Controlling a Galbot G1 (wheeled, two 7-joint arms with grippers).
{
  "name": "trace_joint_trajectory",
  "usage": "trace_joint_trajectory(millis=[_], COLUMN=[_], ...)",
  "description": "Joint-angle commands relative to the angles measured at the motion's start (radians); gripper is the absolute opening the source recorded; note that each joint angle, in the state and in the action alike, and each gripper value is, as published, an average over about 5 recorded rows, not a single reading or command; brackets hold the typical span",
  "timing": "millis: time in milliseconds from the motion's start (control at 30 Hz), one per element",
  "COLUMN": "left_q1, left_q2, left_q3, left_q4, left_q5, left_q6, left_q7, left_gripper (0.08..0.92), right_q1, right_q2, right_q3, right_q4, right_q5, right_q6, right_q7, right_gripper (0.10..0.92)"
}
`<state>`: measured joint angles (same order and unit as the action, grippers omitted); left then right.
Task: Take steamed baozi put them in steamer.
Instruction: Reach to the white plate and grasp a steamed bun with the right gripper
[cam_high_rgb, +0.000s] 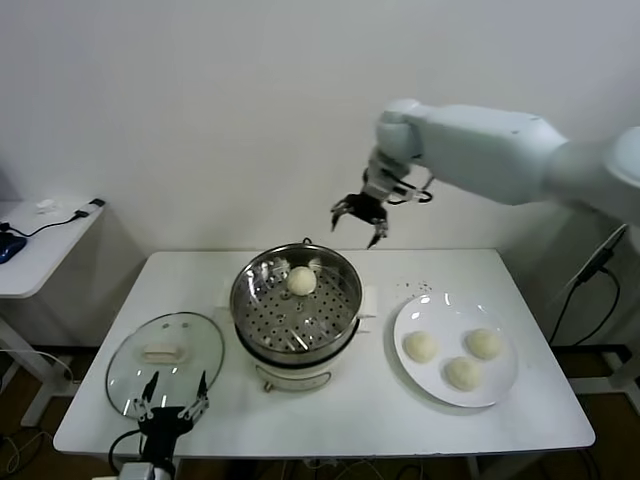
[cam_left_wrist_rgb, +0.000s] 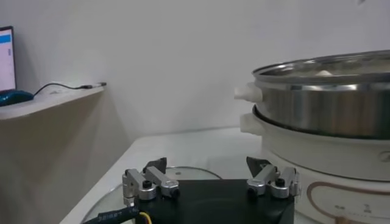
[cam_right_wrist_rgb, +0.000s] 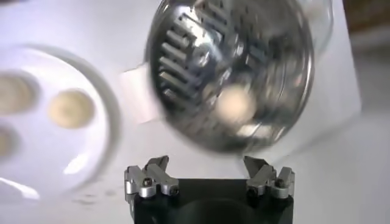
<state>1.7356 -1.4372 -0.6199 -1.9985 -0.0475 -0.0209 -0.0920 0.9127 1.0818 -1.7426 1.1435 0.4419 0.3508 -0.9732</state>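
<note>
The steel steamer (cam_high_rgb: 296, 305) stands mid-table on its white base, with one cream-white baozi (cam_high_rgb: 302, 280) lying on the perforated tray near the far rim. Three more baozi (cam_high_rgb: 420, 346) (cam_high_rgb: 484, 343) (cam_high_rgb: 462, 373) rest on a white plate (cam_high_rgb: 427, 313) to the right. My right gripper (cam_high_rgb: 360, 221) hangs open and empty in the air above the steamer's far right side. In the right wrist view the steamer (cam_right_wrist_rgb: 195, 61), the baozi inside it (cam_right_wrist_rgb: 235, 102) and the plate (cam_right_wrist_rgb: 97, 100) lie below my right gripper (cam_right_wrist_rgb: 207, 163). My left gripper (cam_high_rgb: 172, 392) stays open at the table's front left.
A round glass lid (cam_high_rgb: 185, 335) with a white handle lies flat left of the steamer, just beyond the left gripper (cam_left_wrist_rgb: 208, 164). A side table (cam_high_rgb: 40, 245) with a cable stands at the far left. The white wall is close behind the table.
</note>
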Motion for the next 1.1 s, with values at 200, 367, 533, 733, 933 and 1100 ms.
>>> trace_joint_trajectory(millis=[200, 367, 533, 733, 933, 1100], left_q1=[0.004, 0.007, 0.012, 0.015, 0.018, 0.021], left_q2=[0.001, -0.002, -0.005, -0.006, -0.005, -0.005], left_q3=[-0.004, -0.004, -0.006, -0.005, -0.004, -0.004], left_q4=[0.001, 0.002, 0.002, 0.004, 0.005, 0.003], left_q5=[-0.002, -0.002, -0.002, -0.002, -0.002, -0.002], left_q6=[-0.003, -0.003, -0.004, -0.005, -0.007, -0.008], left_q7=[-0.003, -0.005, -0.006, -0.009, -0.011, -0.011], left_gripper=[0.823, 0.823, 0.823, 0.823, 0.823, 0.823], right_q1=[0.116, 0.016, -0.098, -0.255, -0.390, -0.465], right_q2=[-0.349, -0.355, -0.343, -0.318, -0.284, -0.247], right_q3=[-0.316, -0.291, -0.214, -0.104, 0.004, 0.069], right_q4=[0.432, 0.454, 0.414, 0.307, 0.241, 0.193], right_q5=[0.294, 0.311, 0.273, 0.201, 0.175, 0.160], right_q6=[-0.601, -0.658, -0.690, -0.703, -0.738, -0.756], right_q7=[0.120, 0.160, 0.190, 0.208, 0.251, 0.273], right_gripper=[0.823, 0.823, 0.823, 0.822, 0.823, 0.823])
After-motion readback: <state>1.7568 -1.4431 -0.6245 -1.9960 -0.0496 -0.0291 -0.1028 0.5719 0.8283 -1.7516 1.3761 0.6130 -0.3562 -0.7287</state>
